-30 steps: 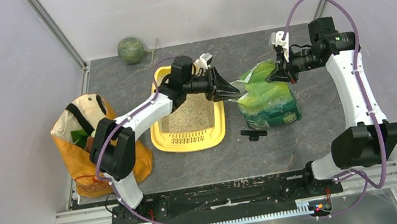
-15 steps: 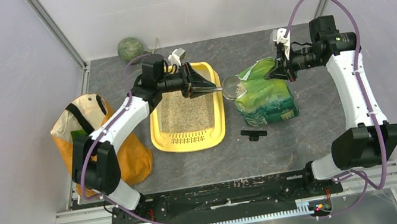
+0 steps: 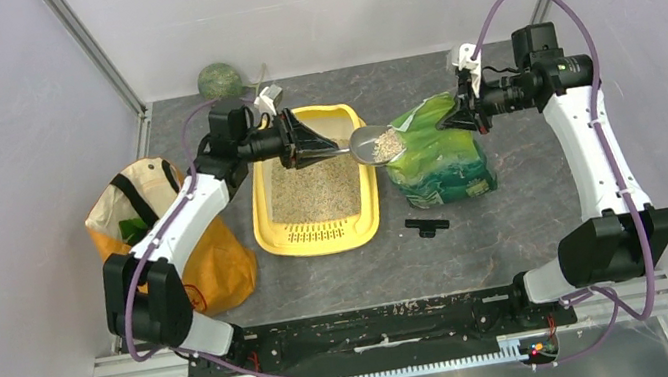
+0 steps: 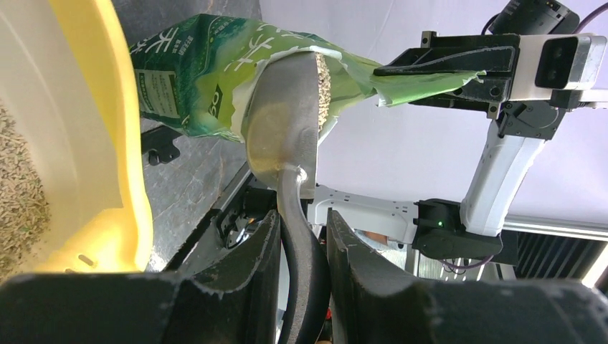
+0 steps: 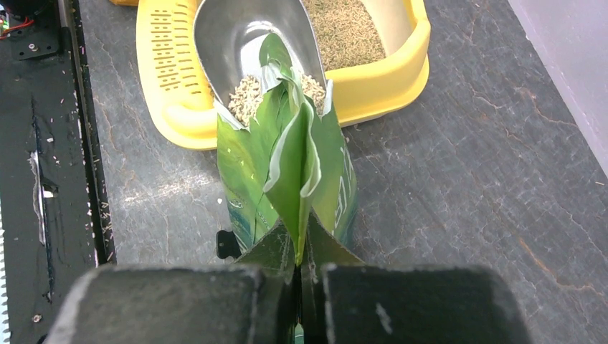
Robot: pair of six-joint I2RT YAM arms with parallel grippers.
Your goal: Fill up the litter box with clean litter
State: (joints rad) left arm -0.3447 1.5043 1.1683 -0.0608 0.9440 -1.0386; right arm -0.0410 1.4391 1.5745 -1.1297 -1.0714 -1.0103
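top external: left gripper (image 3: 329,148) clamped on the handle of the grey scoop (image 3: 374,146). the bowl carries a heap of clean litter (image 3: 388,145) and sits at the mouth of the green bag (image 3: 442,163), just past the right rim of the litter box (image 3: 268,231). the box lies to the left of the bowl, long axis running near-to-far, its floor covered with granules. right gripper (image 3: 462,115) pinches the bag's top edge. the left arm is the nearer one to the box.

left wrist: both fingers squeezed tight against the scoop handle. yellow box wall at frame left, the bowl beyond it and against the bag.

right wrist: jaws pressed flat on the bag's folded top flap. the scoop bowl pokes from the bag mouth with granules at its tip, and the box sits straight behind it.

judgement: next comes a short carry leftward over the rim, then a tip. the likely spill point is the rim.
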